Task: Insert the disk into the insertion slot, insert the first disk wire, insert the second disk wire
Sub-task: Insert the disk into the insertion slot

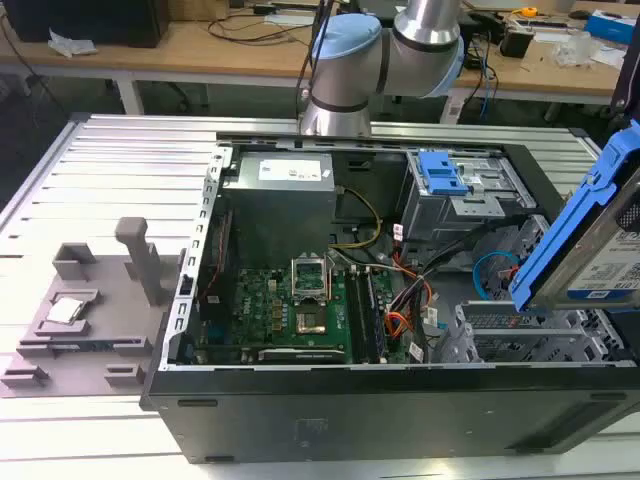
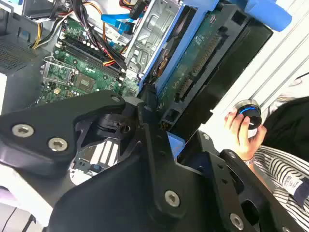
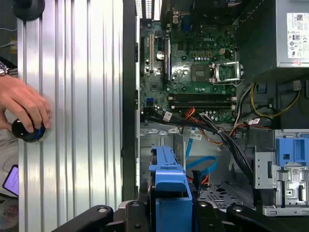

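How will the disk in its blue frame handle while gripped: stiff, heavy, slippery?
Probably stiff: the disk is a metal slab in a moulded blue frame. Likely heavy for its size; it hangs tilted in the gripper, so it could slip. Its bare circuit board in the second wrist view looks fragile.

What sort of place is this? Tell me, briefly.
Probably a robotics lab: a robot arm stands by an open computer case on a slotted aluminium table, with cluttered wooden workbenches behind.

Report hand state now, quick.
Robot hand: shut on the disk.
Person's hand: resting on a black knob.
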Motion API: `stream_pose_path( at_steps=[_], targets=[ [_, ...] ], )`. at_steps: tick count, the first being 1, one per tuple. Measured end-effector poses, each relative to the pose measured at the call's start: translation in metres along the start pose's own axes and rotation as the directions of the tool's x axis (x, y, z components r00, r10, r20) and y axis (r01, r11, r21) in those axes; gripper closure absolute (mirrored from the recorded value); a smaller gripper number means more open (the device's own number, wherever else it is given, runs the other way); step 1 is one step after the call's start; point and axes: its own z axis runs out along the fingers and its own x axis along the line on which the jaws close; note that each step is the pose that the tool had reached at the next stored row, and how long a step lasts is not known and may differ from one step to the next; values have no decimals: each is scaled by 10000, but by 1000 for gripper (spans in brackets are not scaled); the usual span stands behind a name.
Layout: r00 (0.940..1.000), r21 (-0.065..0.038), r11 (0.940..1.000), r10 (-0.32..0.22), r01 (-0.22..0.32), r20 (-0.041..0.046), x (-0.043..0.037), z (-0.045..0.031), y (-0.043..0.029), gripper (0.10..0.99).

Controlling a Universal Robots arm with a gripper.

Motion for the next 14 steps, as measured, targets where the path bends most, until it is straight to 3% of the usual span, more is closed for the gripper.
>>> stream_pose_path(
  at_steps=[14],
  targets=[
    [10000,0,10000,0,0,0,0,157,44,722]
  ],
)
